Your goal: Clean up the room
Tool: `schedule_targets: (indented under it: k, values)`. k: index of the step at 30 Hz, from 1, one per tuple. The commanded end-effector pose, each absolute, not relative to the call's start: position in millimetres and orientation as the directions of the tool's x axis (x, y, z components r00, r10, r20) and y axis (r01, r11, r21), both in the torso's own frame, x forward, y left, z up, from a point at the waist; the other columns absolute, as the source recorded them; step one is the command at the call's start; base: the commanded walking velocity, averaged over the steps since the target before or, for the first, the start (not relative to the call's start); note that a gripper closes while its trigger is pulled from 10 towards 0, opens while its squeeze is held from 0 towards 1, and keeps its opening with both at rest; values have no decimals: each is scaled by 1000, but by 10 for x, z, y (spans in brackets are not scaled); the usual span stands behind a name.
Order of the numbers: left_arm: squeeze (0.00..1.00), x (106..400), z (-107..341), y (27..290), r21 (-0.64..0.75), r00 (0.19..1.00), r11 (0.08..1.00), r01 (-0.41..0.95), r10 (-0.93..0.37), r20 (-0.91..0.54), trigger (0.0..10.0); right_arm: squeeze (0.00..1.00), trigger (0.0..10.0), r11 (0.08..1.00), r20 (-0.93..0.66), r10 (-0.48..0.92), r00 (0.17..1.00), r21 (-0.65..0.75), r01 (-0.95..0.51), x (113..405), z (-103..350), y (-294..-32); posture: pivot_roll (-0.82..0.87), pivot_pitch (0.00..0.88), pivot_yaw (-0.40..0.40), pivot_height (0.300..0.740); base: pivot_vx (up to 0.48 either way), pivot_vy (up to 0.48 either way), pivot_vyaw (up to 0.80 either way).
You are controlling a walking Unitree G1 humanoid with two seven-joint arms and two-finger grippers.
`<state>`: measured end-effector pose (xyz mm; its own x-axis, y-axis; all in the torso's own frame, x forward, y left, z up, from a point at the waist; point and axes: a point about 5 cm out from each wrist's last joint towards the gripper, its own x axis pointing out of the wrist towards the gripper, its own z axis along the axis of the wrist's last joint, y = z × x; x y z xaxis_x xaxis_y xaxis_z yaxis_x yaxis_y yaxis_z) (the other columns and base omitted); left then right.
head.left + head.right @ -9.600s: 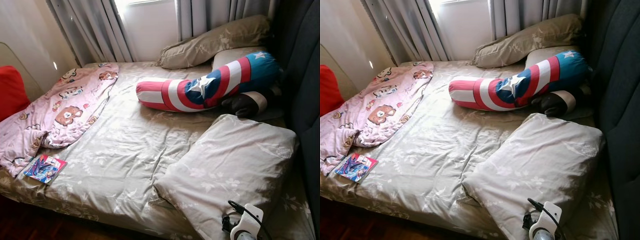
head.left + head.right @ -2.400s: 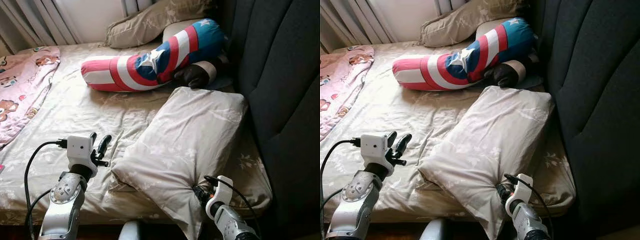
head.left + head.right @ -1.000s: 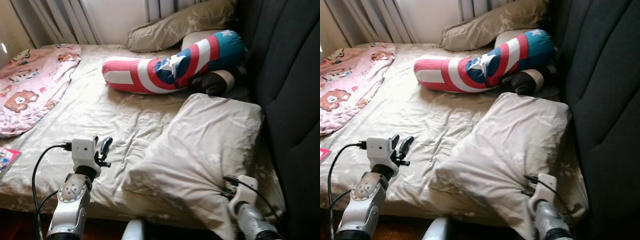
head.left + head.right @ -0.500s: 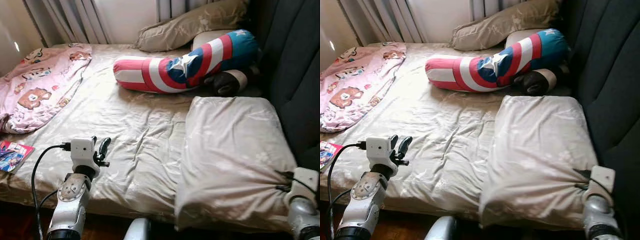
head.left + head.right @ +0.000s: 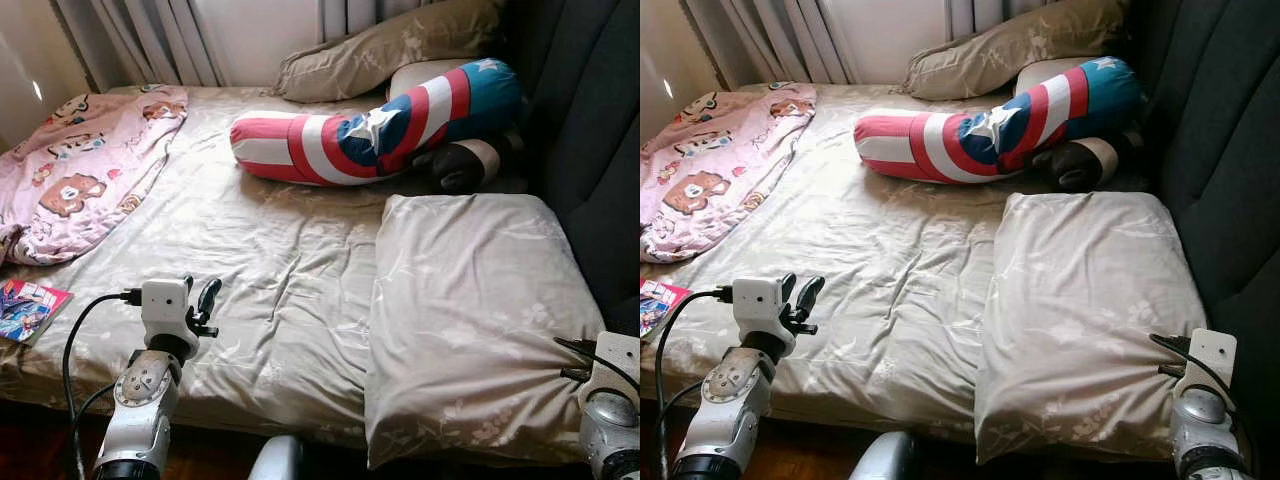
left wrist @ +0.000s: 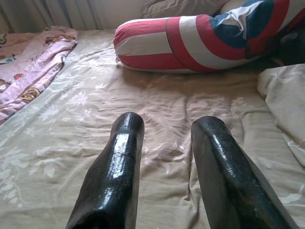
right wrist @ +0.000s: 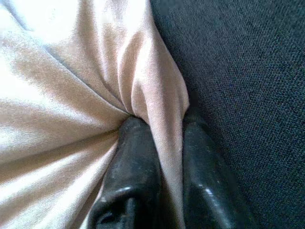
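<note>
**Pillow pinched at the headboard side**

Ahead of you a striped bolster (image 5: 375,125) lies across the bed (image 5: 250,260), with a pink blanket (image 5: 85,165) at the far left and a comic book (image 5: 25,308) near the edge. The beige floral pillow (image 5: 470,320) lies flat beside the dark headboard (image 5: 600,150). Your right gripper (image 7: 164,143) is clamped on a fold of its corner. Your left gripper (image 6: 164,143) hovers over the sheet, fingers parted, holding nothing.
</note>
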<state>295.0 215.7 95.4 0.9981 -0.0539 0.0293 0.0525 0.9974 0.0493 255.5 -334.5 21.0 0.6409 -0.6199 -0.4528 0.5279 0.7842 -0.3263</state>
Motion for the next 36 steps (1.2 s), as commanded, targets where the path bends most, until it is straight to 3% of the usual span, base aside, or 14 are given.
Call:
schedule_targets:
  k: [1, 10, 11, 13, 14, 16, 20, 26, 36]
  values:
    - [0, 2954, 962, 2218, 70, 999, 997, 38, -41, 31, 10000, 1000, 10000, 766, -386, -643, 661, -329, 553, 2617, 318, -3383, 2, 0, 64, 635, 0, 0, 0]
    - [0, 2974, 911, 2211, 45, 999, 999, 24, -25, 25, 10000, 1000, 10000, 842, -352, -538, 766, -271, 467, 2767, 333, -3159, -5, 0, 61, 635, 0, 0, 0]
    - [0, 2972, 878, 2217, 29, 1000, 999, 15, -15, 14, 10000, 635, 10000, 876, -336, -480, 810, -224, 427, 2820, 343, -3068, -4, 0, 60, 635, 0, 0, 0]
    - [0, 2969, 853, 2225, 21, 1000, 1000, 9, -10, 7, 10000, 635, 10000, 900, -319, -434, 843, -191, 392, 2856, 352, -2999, -5, 0, 61, 635, 0, 0, 0]
    - [0, 2962, 822, 2239, 10, 1000, 1000, 0, 0, -2, 10000, 0, 10000, 924, -318, -381, 868, -159, 347, 2884, 341, -2914, -8, 0, 63, 635, 0, 0, 0]
    - [0, 2933, 720, 2268, -24, 999, 999, -24, 23, -33, 10000, 0, 10000, 973, -325, -231, 917, -73, 219, 2934, 282, -2661, -20, 0, 65, 635, 0, 0, 0]
    - [0, 2810, 357, 2275, -84, 982, 994, -77, 61, -180, 10000, 0, 10000, 987, -389, -138, 911, 19, 157, 2869, 86, -2371, -28, 0, 61, 635, 0, 0, 0]
    - [0, 2474, -171, 2256, -88, 901, 991, -106, 58, -430, 10000, 0, 10000, 988, -466, -122, 876, 32, 154, 2741, -101, -2233, -47, 0, 66, 654, 0, 0, 0]
    - [0, 2230, -479, 2240, -89, 794, 982, -169, 82, -602, 10000, 0, 10000, 981, -574, -97, 813, 84, 176, 2497, -349, -2139, -13, 0, 57, 719, 0, 0, 0]
